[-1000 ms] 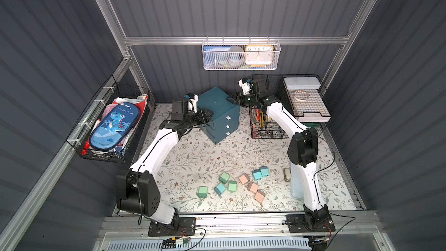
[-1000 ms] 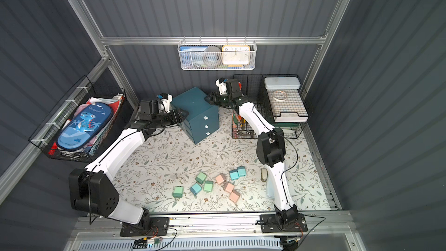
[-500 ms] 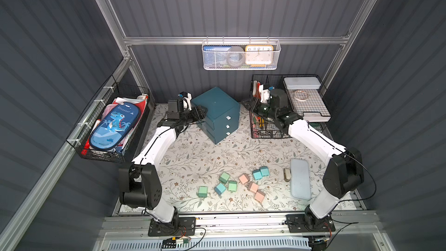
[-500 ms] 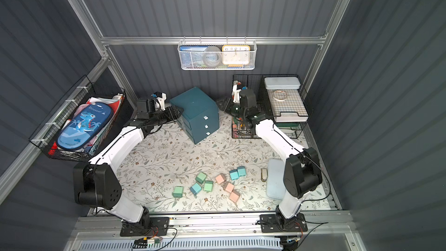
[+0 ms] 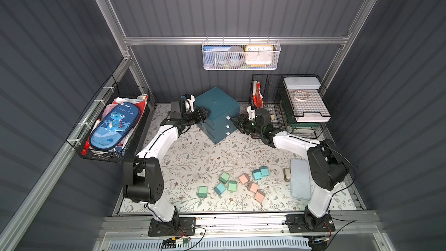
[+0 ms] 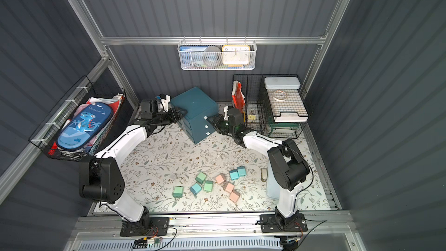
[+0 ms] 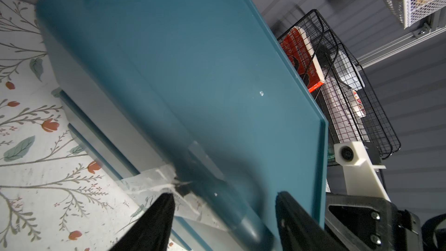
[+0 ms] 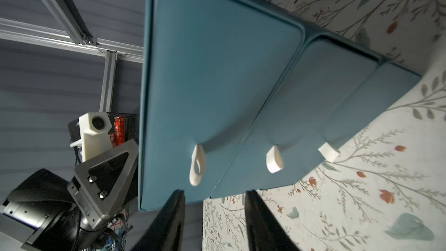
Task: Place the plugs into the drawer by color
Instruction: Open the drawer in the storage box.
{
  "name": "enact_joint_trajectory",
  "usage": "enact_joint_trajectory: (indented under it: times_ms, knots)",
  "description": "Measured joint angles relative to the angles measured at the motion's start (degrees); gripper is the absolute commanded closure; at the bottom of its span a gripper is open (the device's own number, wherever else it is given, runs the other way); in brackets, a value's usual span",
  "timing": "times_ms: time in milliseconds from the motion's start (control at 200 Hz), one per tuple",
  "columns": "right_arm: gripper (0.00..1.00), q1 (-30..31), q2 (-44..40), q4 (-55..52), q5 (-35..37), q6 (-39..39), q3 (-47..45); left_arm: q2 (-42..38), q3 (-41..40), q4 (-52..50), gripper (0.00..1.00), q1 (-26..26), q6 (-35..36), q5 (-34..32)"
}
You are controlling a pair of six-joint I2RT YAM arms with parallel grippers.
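Observation:
The dark teal drawer [image 5: 218, 111] stands at the back of the mat, its three drawers closed. My left gripper [image 5: 205, 114] is open at its rear left corner. In the left wrist view that rounded corner lies between the fingers [image 7: 223, 193]. My right gripper [image 5: 236, 122] faces the drawer fronts and is open with nothing in it [image 8: 214, 193]. It sits just short of the top white pull tab [image 8: 198, 165]. The plugs lie loose near the front: green ones [image 5: 224, 177], blue ones [image 5: 257, 175] and pink ones [image 5: 253, 186].
A pale blue flat case [image 5: 300, 179] and a small beige stapler-like object [image 5: 286, 175] lie by the right arm's base. Black wire organisers [image 5: 289, 102] stand at the back right. A wall basket with a dinosaur pencil case [image 5: 113, 126] hangs on the left.
My right arm has swung from behind the drawer cabinet round to its front, and its jaws have narrowed. My left gripper has edged a little further onto the cabinet's corner.

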Motion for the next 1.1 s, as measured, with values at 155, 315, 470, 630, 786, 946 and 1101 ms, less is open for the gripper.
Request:
enact_joint_trajectory:
  times_ms: [155, 315, 470, 630, 786, 946, 1101]
  knots:
    - [0.61, 0.0, 2.8, 2.4, -1.0, 2.6, 2.3, 0.4, 0.0, 0.3, 0.29, 0.0, 0.0, 0.2]
    - [0.78, 0.0, 4.4, 4.7, -1.8, 4.6, 4.1, 0.5, 0.0, 0.4, 0.29, 0.0, 0.0, 0.2]
    - [0.95, 0.0, 5.4, 5.6, -2.7, 5.2, 4.5, 0.6, 0.0, 0.6, 0.29, 0.0, 0.0, 0.2]
    - [1.00, -0.1, 5.0, 5.9, -3.3, 5.2, 3.6, 1.0, 0.2, 0.8, 0.29, 0.0, 0.0, 0.1]
    - [1.00, 0.0, 1.6, 4.7, -2.8, 3.3, 0.2, 3.0, 2.3, 1.0, 0.29, 0.2, -0.5, 0.0]
    - [1.00, 1.3, -4.0, 0.4, -0.5, -1.2, -3.8, 6.2, 5.4, 1.7, 0.29, 0.4, -1.5, 0.2]
    - [1.00, 3.7, -9.4, -5.1, 2.6, -6.6, -7.2, 8.6, 8.2, 1.7, 0.29, 0.4, -2.2, -0.2]
